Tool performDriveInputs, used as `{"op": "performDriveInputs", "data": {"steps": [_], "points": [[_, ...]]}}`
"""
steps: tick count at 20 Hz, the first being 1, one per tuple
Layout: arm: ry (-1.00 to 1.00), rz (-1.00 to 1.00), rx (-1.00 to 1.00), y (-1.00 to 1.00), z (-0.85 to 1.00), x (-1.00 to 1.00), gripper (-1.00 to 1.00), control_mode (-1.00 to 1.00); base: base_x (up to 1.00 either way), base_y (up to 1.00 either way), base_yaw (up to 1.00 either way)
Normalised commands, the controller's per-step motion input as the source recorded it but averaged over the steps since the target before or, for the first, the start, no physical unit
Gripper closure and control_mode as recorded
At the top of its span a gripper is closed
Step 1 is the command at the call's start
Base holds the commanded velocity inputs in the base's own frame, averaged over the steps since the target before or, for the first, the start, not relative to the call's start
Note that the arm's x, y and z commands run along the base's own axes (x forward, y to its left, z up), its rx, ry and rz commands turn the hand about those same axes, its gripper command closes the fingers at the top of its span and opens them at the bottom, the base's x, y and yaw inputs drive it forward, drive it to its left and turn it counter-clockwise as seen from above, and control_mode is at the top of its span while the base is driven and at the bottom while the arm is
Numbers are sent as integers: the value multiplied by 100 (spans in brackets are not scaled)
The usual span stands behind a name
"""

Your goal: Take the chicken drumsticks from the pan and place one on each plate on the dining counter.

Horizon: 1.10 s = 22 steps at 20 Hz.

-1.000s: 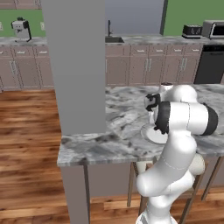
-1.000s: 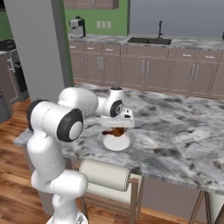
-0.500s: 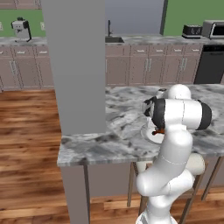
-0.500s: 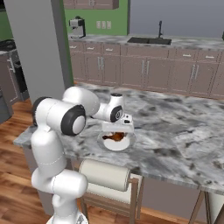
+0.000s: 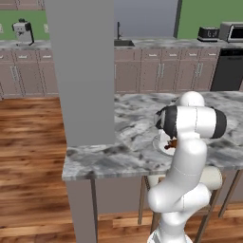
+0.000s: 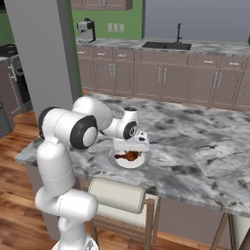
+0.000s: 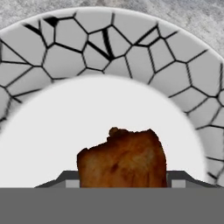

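A browned chicken drumstick [image 7: 122,157] sits between my two fingertips, and my gripper [image 7: 122,181] is shut on it. Directly below lies a white plate [image 7: 131,57] with a cracked-pattern rim. In the right base view my gripper [image 6: 131,151] points down at that plate [image 6: 117,161] on the marbled dining counter [image 6: 195,146], and the drumstick [image 6: 129,156] is low over the plate's middle. In the left base view the plate [image 5: 159,141] and a bit of drumstick [image 5: 172,144] peek out from behind my arm. The pan is out of view.
A square grey pillar [image 5: 83,71] stands on the counter's left end. A padded stool [image 6: 117,195] sits under the counter's near edge, below the plate. Brown cabinets with a sink [image 6: 166,45] line the far wall.
My arm has lowered and drawn in a little, bringing the gripper and the drumstick down close to the plate. The grip has stayed the same.
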Motion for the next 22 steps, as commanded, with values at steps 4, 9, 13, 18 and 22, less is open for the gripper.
{"op": "performDriveInputs", "data": {"steps": [4, 9, 13, 18, 22], "points": [[0, 0, 0, 0, -12, 3, 100, -100, 0, 0, 0], [0, 0, 0, 0, -15, 5, 100, -100, 0, 0, 0], [0, 0, 0, 0, -16, 16, 100, -100, 0, 0, 0], [0, 0, 0, 0, -14, 18, 100, -100, 0, 0, 0], [0, 0, 3, 0, -1, 2, -100, -100, 0, 0, 0]]}}
